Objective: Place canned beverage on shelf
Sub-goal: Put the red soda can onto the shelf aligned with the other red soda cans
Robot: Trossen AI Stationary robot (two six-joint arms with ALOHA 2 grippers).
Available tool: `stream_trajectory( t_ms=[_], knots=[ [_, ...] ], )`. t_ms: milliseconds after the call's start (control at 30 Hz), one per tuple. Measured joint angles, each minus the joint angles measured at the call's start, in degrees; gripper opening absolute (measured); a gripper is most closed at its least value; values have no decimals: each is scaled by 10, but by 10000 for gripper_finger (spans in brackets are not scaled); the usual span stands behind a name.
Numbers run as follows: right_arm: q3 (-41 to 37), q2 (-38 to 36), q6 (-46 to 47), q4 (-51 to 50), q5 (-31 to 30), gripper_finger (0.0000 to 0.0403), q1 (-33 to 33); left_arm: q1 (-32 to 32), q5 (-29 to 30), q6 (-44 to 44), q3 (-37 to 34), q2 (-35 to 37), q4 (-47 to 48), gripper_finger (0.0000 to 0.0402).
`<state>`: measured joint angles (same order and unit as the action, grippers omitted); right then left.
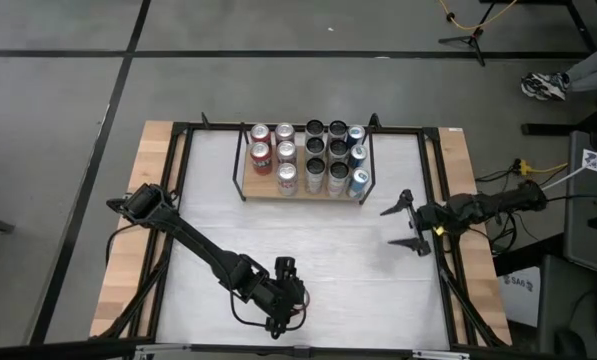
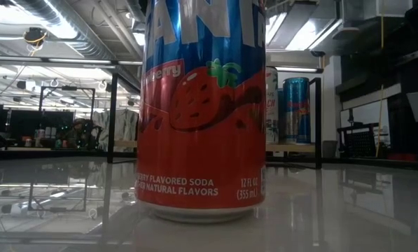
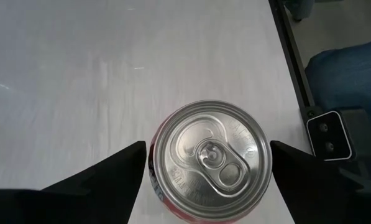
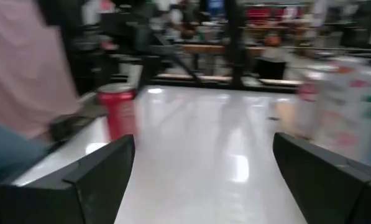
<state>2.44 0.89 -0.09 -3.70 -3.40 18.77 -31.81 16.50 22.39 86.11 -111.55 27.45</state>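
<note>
The can (image 3: 210, 160), a red cylinder with a blue band, a strawberry picture and a brushed silver lid with its pull tab unopened, stands upright on the glossy white bench (image 1: 308, 245) near the front edge, well apart from the shelf (image 1: 303, 192). The left pincer (image 1: 286, 300) hangs directly over it, its two dark wedge-shaped fingers (image 3: 104, 177) spread wide on either side of the lid without touching it. The shelf is a small light-wood board with thin black rod uprights at its ends, sitting at the far side of the bench and filled with rows of cans (image 1: 308, 160): red and silver ones toward the left, dark-topped ones in the middle, blue ones on the right. The right pincer (image 1: 408, 222) waits near the bench's right edge, fingers wide apart and holding nothing
</note>
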Motion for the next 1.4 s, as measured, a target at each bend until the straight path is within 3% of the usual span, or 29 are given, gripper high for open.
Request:
stream_trajectory(
  t_ms=[100,267,333,1400],
  knots=[
    [0,0,-3,-2,17,379,-65,0,0,0,0,0,0,327],
    [-1,0,5,9,145,379,-159,1,0,0,0,0,0,327],
    [-1,0,7,11,169,379,-177,1,0,0,0,0,0,328],
    [0,0,13,10,165,379,-188,0,0,0,0,0,1,314]
  ],
)
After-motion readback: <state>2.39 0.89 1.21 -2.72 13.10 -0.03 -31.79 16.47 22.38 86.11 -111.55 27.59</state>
